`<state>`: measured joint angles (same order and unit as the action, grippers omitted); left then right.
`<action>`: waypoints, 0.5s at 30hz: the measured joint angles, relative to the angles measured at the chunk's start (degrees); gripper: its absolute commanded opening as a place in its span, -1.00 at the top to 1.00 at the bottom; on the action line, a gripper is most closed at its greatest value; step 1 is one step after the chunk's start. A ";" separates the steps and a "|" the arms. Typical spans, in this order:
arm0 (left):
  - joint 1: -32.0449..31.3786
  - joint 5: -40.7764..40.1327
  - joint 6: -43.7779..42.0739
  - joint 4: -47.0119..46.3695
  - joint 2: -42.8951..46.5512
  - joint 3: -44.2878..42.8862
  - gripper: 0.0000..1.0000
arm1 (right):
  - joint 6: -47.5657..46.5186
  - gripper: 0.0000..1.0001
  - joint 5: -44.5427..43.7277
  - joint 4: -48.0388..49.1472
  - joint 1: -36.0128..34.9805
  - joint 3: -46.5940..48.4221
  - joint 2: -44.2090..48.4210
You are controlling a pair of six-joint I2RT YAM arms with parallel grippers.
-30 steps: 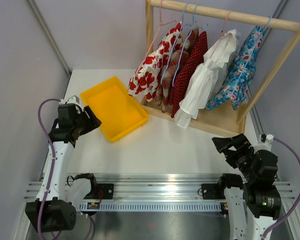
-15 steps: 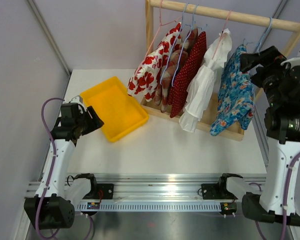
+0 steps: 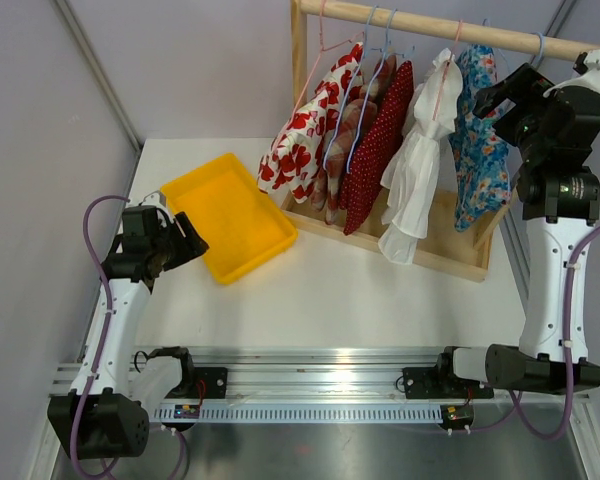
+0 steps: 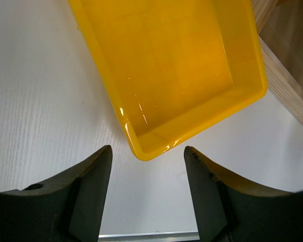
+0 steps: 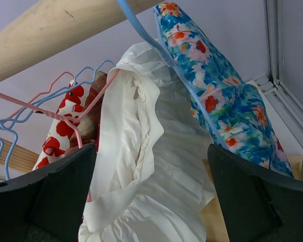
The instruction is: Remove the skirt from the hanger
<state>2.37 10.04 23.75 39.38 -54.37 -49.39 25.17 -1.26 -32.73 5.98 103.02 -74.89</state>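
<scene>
One white pleated garment [image 3: 415, 185], judged to be the skirt, is shown hanging from a pink hanger [image 3: 442, 90] on the wooden rail [image 3: 410, 22], at about one o'clock on the table [image 3: 330, 290] in the overhead view. A blue floral garment [image 3: 480, 150] is hung just beside it at three o'clock, with red patterned clothes [image 3: 365, 130] packed at nine o'clock. The right gripper [image 5: 149, 161] is raised to rail height, its fingers spread wide and nothing grasped; in the wrist view the white fabric is framed in the gap, apart from both fingers. The approach is judged to be the step in hand, with no garment yet taken. A reach forward is called for next, so that the fabric or its hanger can be pinched without the blue hanger being caught. The left gripper [image 4: 147, 156] is held low at nine o'clock, partly spread and empty, over the near corner of a yellow tray [image 3: 192, 172].
</scene>
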 measured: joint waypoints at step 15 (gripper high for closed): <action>-0.11 0.13 0.00 0.00 0.00 0.00 -0.25 | -4.39 -0.99 -2.25 2.08 -0.04 1.70 9.29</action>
<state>2.26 10.17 23.75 39.38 -54.37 -49.39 20.78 -3.51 -30.65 5.93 104.73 -65.60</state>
